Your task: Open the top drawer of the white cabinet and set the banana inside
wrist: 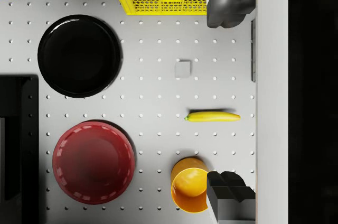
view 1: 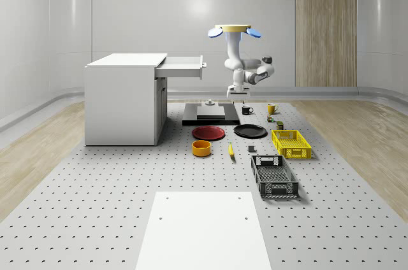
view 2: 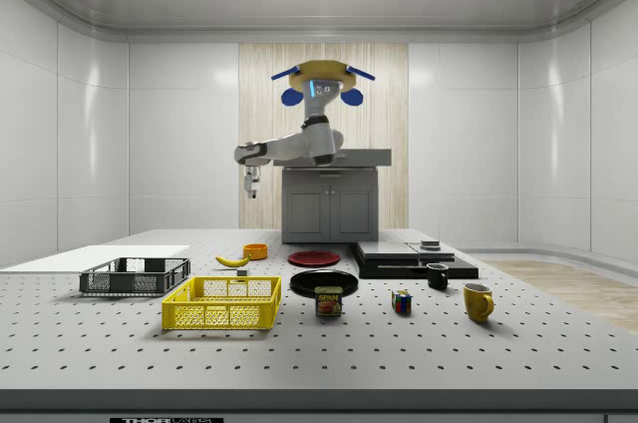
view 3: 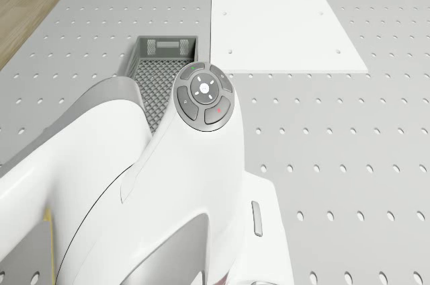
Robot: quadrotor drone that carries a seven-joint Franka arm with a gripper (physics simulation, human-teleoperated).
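While our drone (view 1: 233, 29) hovers high above the perforated table (view 1: 95, 200), off the open end of the white cabinet's (view 1: 121, 101) pulled-out top drawer (view 1: 182, 66), our arm bends down and holds the gripper (wrist: 227, 97) in the air with its fingers (wrist: 231, 5) spread wide and empty. We see the banana (wrist: 212, 116) lying flat on the table between them, far below, beside the orange bowl (wrist: 189, 189) and near the red plate (wrist: 93, 161).
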